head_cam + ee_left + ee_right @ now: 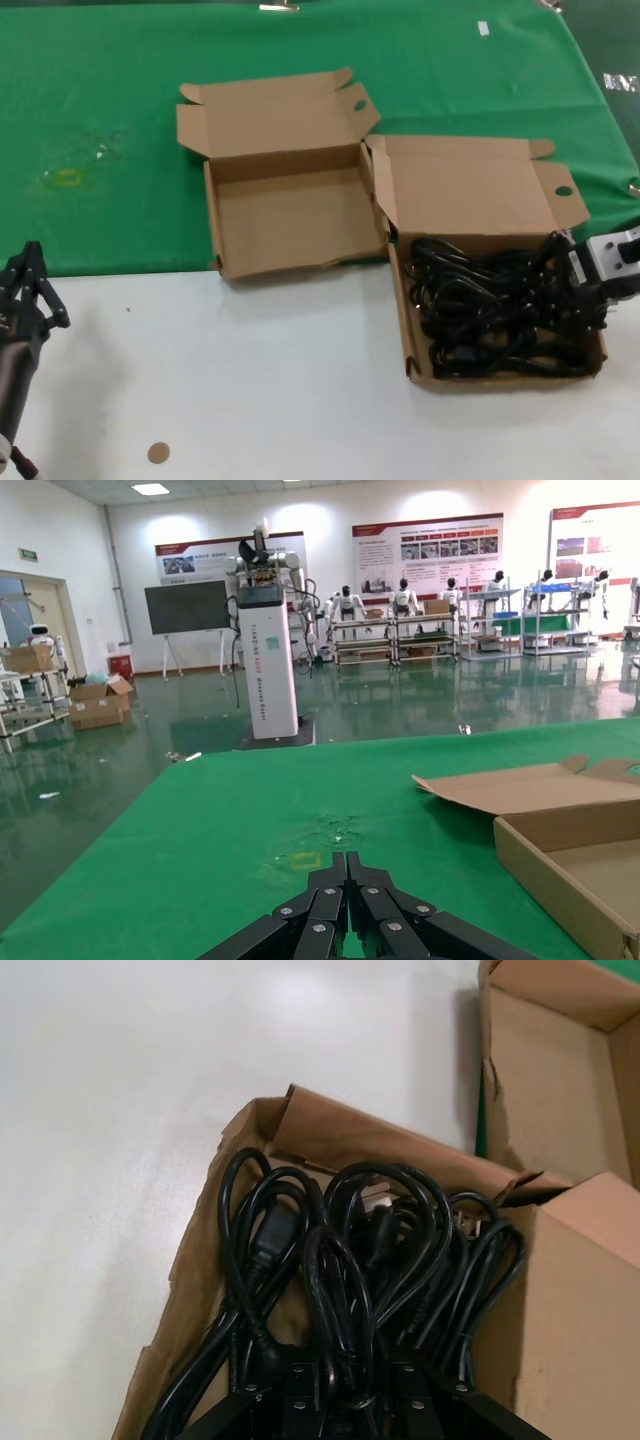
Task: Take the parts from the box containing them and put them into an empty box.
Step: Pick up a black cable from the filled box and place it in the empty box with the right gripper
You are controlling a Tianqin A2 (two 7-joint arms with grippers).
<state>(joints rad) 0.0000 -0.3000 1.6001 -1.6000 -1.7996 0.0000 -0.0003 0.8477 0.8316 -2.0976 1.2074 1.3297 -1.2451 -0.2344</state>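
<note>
1 tangle of power cords point(497, 312) fills the right-hand box point(417, 369), where the right gripper point(572, 300), fingers still closing around a cord, should lift slowly to free a single one for the empty box point(222, 243).

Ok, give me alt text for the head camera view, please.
The right gripper reaches into a cardboard box full of tangled black power cords, on the robot's right. An empty open box sits left of it. The left gripper waits at the near left.
</note>
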